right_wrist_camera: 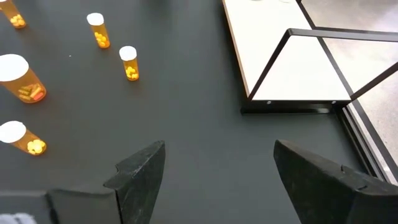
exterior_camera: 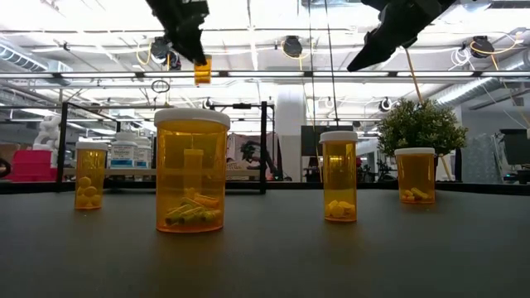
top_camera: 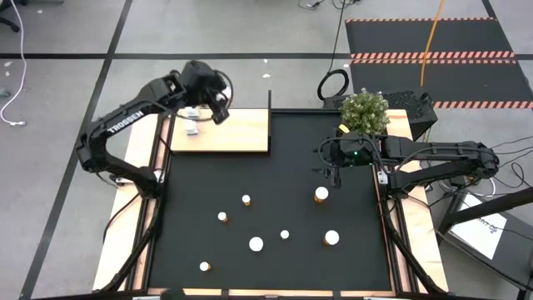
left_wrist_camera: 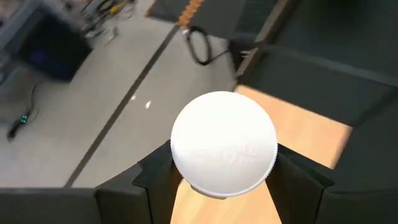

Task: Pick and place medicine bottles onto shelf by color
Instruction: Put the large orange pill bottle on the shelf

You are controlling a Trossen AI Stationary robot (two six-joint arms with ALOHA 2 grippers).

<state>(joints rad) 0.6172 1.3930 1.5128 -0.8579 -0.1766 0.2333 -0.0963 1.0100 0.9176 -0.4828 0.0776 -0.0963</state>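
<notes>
My left gripper (top_camera: 218, 107) hovers above the light-wood shelf (top_camera: 237, 133), shut on an orange bottle with a white cap (left_wrist_camera: 224, 144), which the low view shows high up as the held bottle (exterior_camera: 202, 70). Two white bottles (top_camera: 191, 122) stand on the shelf's left part. Several orange bottles with white caps stand upright on the black mat (top_camera: 275, 158); the nearest to my right gripper is one bottle (top_camera: 321, 194). My right gripper (right_wrist_camera: 217, 174) is open above the mat, right of centre (top_camera: 335, 171), touching nothing. My left gripper pinches the orange bottle between its two fingers (left_wrist_camera: 149, 183), one on each side of the body just under the white cap (left_wrist_camera: 186, 180). The fingers come from above, pointing down. The bottle is upright and lifted clear, high over the shelf (left_wrist_camera: 311, 137).
A potted plant (top_camera: 364, 111) stands at the mat's far right corner. The shelf has thin black posts (top_camera: 270, 100) and a black frame edge (right_wrist_camera: 292, 109). Narrow wooden strips (top_camera: 400, 225) run along the table's sides. Bare mat lies between the shelf and the bottles.
</notes>
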